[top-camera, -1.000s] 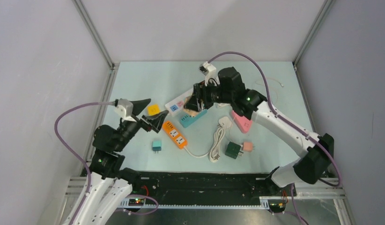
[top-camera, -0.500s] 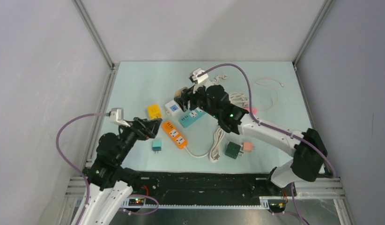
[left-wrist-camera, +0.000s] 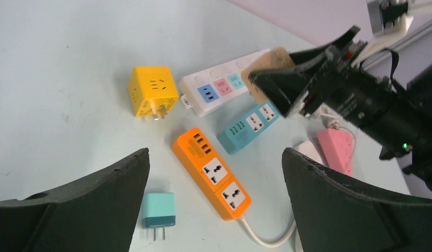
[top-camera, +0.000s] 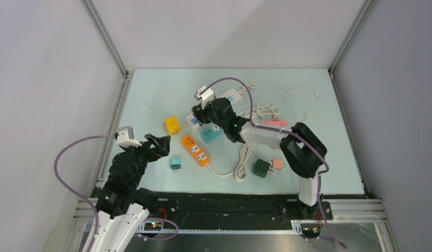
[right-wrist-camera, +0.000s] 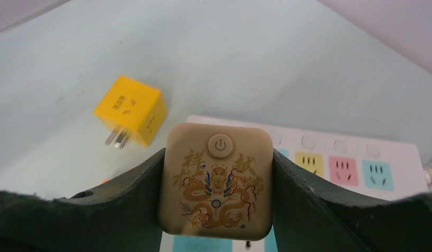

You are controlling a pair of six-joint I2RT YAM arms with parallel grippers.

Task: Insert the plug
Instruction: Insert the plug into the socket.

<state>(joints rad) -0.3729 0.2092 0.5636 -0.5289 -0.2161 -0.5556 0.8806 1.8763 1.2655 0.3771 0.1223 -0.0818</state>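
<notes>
My right gripper is shut on a beige plug printed with a gold dragon and a power button, one finger on each side. The plug hangs above the left end of the white power strip, with a teal strip just below it. From above, the right gripper covers the plug. My left gripper is wide open and empty, hovering left of the orange power strip near the table's left front. In the top view it stands left of that strip.
A yellow cube adapter lies left of the strips. A small teal plug rests beside the orange strip. A pink strip, a coiled white cable, a dark green adapter and a pink adapter lie to the right.
The right arm has swung left and folded in, carrying the plug towards the white strip's left end. The left arm has drawn back towards its base, still open.
</notes>
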